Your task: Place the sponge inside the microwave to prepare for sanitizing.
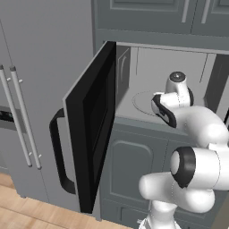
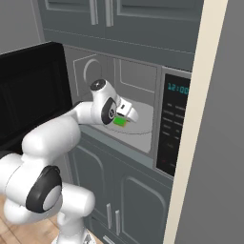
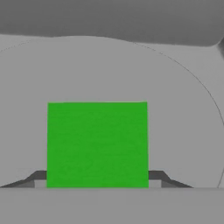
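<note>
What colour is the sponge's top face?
Bright green; the sponge shows best in the hand view.

Fingertips (image 3: 39, 176) of the hand (image 3: 97, 181) on either side of the sponge (image 3: 97, 144); keypad (image 2: 172, 128) legends too small to read.

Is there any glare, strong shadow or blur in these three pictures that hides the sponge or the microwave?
Hand view: the sponge is a flat, evenly lit green, sharp-edged, with no shadow beneath. Right base view: soft even light, the sponge half hidden by the end effector, and the teal digits slightly blurred. Left base view: the black door of the microwave has no glare.
</note>
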Robot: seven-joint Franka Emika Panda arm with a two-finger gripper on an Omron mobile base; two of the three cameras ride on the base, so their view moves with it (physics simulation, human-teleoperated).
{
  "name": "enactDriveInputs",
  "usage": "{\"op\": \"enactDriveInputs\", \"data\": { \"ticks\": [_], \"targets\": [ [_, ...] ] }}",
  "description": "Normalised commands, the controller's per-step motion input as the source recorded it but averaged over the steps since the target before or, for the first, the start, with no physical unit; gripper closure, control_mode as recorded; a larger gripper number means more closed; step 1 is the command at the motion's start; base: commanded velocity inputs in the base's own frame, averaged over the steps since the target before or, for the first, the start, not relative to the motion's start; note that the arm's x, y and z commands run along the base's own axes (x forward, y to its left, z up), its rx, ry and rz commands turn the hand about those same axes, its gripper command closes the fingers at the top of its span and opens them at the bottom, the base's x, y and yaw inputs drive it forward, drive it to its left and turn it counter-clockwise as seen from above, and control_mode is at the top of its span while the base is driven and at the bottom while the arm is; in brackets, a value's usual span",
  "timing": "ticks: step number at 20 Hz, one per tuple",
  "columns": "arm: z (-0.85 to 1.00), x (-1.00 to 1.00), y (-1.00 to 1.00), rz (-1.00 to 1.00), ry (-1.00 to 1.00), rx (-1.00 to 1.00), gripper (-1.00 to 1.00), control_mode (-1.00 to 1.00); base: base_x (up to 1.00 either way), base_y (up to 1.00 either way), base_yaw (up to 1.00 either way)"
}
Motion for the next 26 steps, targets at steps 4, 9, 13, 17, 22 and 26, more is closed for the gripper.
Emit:
{"op": "enactDriveInputs", "data": {
  "ticks": [4,9,13,17,22,26],
  "targets": [
    [-0.02,0.01,0.00,0.00,0.00,0.00,-1.00,-1.00,0.00,0.00,0.00],
    [0.00,0.00,0.00,0.00,0.00,0.00,-1.00,-1.00,0.00,0.00,0.00],
    [0.00,0.00,0.00,0.00,0.00,0.00,-1.00,-1.00,0.00,0.00,0.00],
    [0.00,0.00,0.00,0.00,0.00,0.00,-1.00,-1.00,0.00,0.00,0.00],
    [0.13,-0.33,0.05,0.00,-0.05,-0.03,-1.00,-1.00,0.00,0.00,0.00],
    [0.33,-0.70,0.16,0.01,-0.19,-0.02,-1.00,-1.00,0.00,0.00,0.00]
  ]
}}
